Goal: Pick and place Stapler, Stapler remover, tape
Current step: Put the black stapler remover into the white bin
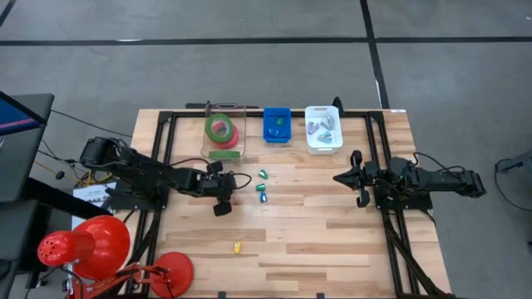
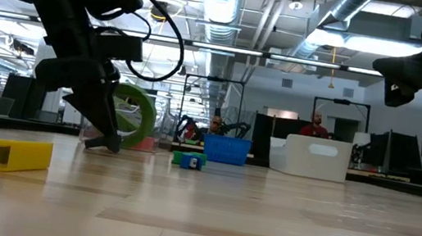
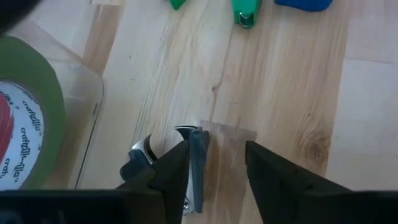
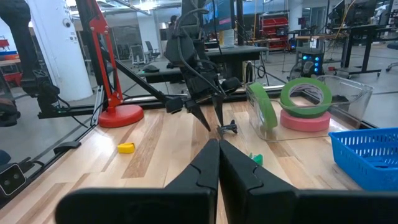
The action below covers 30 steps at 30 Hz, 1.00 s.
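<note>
Left wrist view: small silver/dark staple remover [image 3: 186, 163] lies on bare wood right at the left gripper [image 3: 214, 163], hugging the inner face of one finger, other finger apart from it w/ a clear gap between. Fingers spread, nothing clamped yet.

Its long axis runs roughly along the finger line, i.e. pointing fwd out of the gripper toward the small green stapler [image 3: 246, 12] farther ahead. Which end is the jaw end, can't tell.

Risks (judgement only):
- Item sits off-centre against one finger, so closing could shove or spin it instead of pinching it.
- It's thin and low on the table; tips may scrape wood or ride over it.
- Clear bin wall [image 3: 87, 112] w/ the green tape roll [image 3: 28, 118] is just beside the gripper, so a sideways correction could bump it.

Outward: high view shows the left gripper [image 1: 223, 189] near the clear bin [image 1: 242, 133], two small green staplers [image 1: 263, 174] just beyond, a yellow one [image 1: 237, 247] well apart. Blue bin [image 1: 277, 125] and white bin [image 1: 323, 129] sit along the far edge. Right gripper [image 1: 353, 178] waits off to the side, fingers pressed together, holding nothing.
</note>
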{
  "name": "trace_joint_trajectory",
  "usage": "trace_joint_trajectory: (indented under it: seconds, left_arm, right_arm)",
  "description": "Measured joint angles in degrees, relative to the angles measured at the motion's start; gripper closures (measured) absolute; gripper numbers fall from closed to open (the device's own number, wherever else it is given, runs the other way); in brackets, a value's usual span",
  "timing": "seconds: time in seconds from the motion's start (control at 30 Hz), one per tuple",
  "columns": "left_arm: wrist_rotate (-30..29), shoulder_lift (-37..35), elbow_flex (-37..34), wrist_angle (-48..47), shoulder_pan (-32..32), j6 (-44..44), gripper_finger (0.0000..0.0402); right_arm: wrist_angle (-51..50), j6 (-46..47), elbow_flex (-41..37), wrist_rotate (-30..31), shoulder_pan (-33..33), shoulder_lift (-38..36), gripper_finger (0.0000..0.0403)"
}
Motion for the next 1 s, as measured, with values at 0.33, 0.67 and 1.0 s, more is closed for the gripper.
trace_joint_trajectory:
  seconds: [0.33,0.67,1.0]
  left_arm:
    - [-0.8,2.2,0.0,0.5,0.8,-3.6,0.027]
    - [-1.1,2.6,0.0,1.1,1.9,-4.0,0.0309]
    - [-1.0,2.6,0.1,1.2,1.8,-4.0,0.0369]
  right_arm:
    - [0.0,0.0,0.0,0.0,0.0,0.0,0.0403]
    - [0.0,0.0,0.0,0.0,0.0,0.0,0.0403]
    - [0.0,0.0,0.0,0.0,0.0,0.0,0.0403]
